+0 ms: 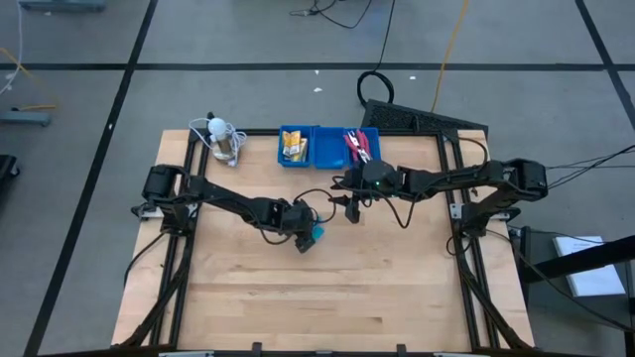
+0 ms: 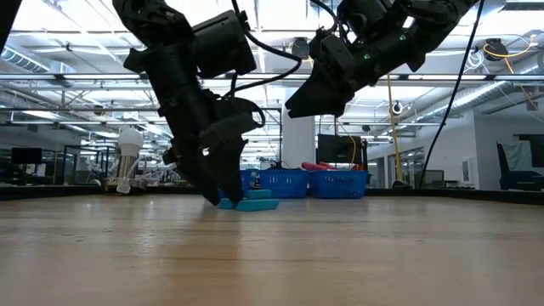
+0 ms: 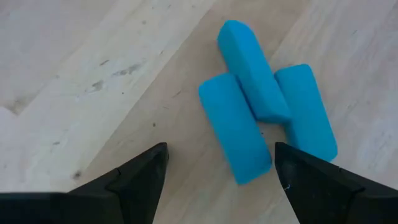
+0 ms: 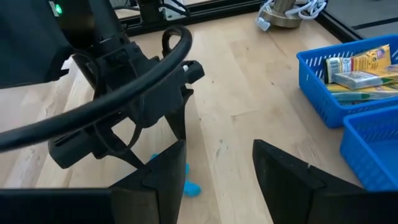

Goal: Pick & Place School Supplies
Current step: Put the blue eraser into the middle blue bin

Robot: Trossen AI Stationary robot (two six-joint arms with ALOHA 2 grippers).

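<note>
Mid-worktop (image 1: 298,288), the left gripper (image 3: 221,163) hangs over three blue pieces (image 3: 255,130), fingers spread, holding nothing. The right gripper (image 4: 217,163) hovers nearby, fingers apart, empty.

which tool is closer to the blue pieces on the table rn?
Left. The left tool hangs open right over the blue pieces; the right tool is open, raised, off toward the tray.

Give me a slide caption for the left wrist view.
Left gripper, fingers open, poised over three blue blocks on the wooden table.
</note>
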